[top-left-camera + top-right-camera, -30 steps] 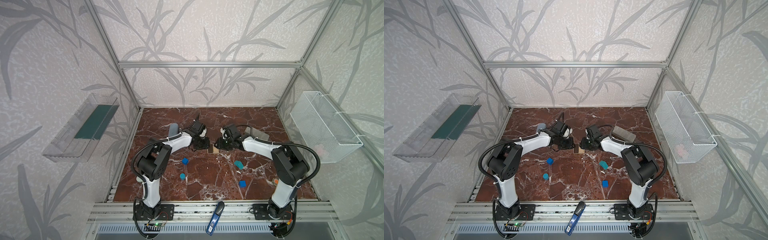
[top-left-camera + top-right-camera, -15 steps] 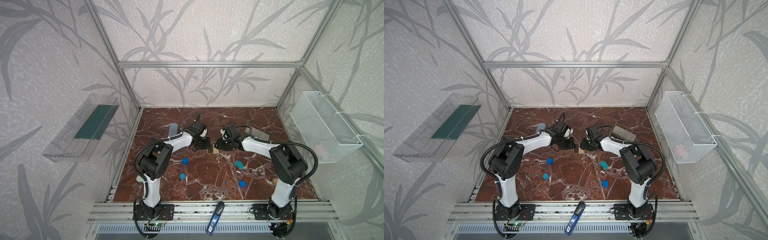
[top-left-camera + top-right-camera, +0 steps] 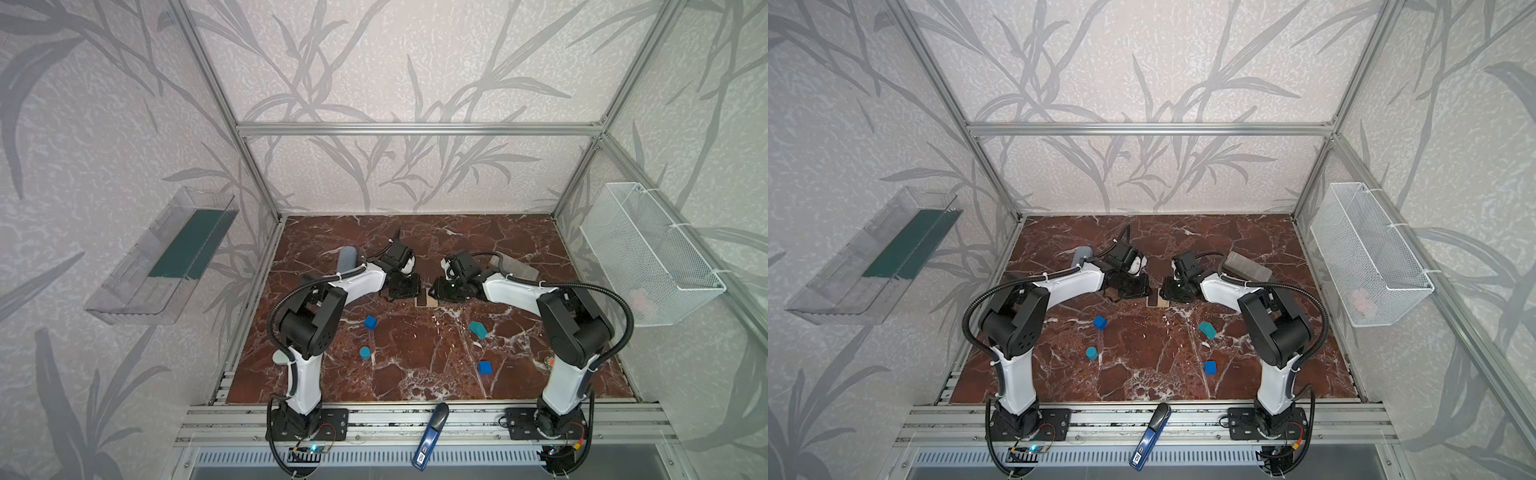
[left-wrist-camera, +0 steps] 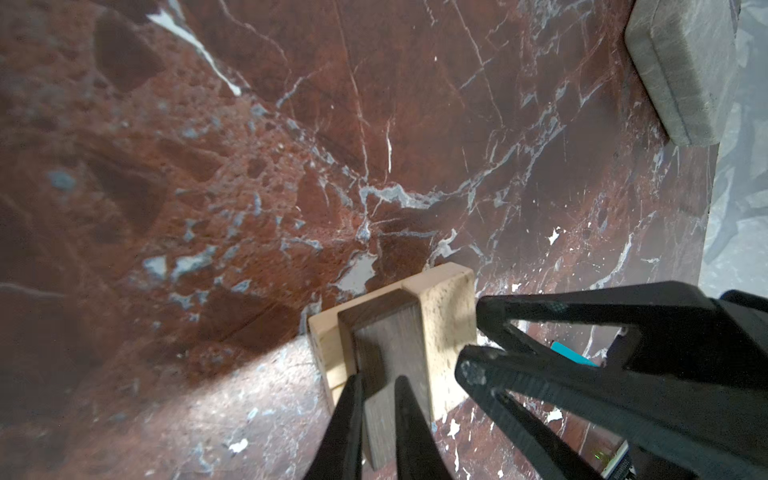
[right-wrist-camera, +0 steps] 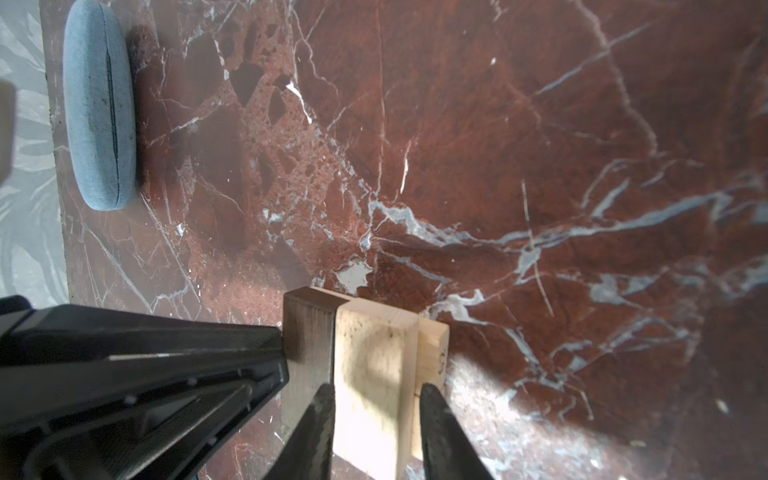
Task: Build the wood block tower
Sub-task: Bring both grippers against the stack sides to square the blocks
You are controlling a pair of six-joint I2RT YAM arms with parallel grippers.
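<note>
Tower (image 3: 424, 300) is only a low stack of bars, sitting mid-table between the two claws in both top views. Starting from the left, a grey-blue case (image 3: 347, 257) lies toward the back of the red marble table (image 3: 415, 386), behind the left arm. The left claw (image 4: 378, 380) reaches down onto the stack, its fingers drawn narrow and set against the outer side of the dark bar (image 4: 386, 332), which lies on top. In front of that arm, apart from the stack, a blue cube (image 3: 370, 322) and a blue cylinder (image 3: 365, 353) lie loose on the table. Just beside the dark bar and touching it lies a pale bar (image 5: 374, 345). The right claw (image 5: 376, 390) is closing on this one, a finger at each long side. Both bars rest on lower pale bars (image 5: 432, 345); there look to be two, but the claws hide most of them. Right of the stack, a teal piece (image 3: 478, 329) lies near the right arm, and a second blue cube (image 3: 484, 367) lies nearer the front edge. A grey brick (image 3: 515, 269) lies at the back behind the right arm, and a wire basket (image 3: 648, 257) hangs on the right wall.
</note>
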